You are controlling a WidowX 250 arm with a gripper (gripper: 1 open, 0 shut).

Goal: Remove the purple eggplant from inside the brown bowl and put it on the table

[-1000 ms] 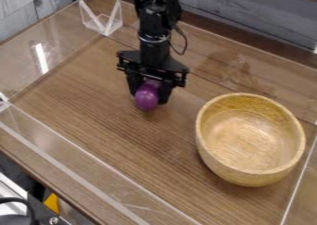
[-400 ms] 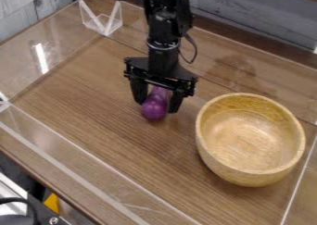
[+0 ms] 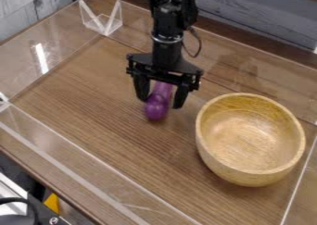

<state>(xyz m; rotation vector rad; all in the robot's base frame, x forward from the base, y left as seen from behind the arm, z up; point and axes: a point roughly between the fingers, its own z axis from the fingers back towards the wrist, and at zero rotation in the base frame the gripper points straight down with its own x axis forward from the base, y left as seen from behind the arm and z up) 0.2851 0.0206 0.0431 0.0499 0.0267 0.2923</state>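
Note:
The purple eggplant lies on the table, just left of the brown bowl, which holds nothing. My gripper points straight down over the eggplant and stands open, one finger on each side of it. The black fingers hide the eggplant's top, so I cannot tell if they touch it.
Low clear acrylic walls edge the table. A clear plastic stand sits at the back left. The arm's black column rises behind the gripper. A stretch of bare tabletop lies left of and in front of the eggplant.
The jaws have gone from shut on the eggplant to open. The gripper drifted slightly right toward the bowl, and the eggplant now lies on the table.

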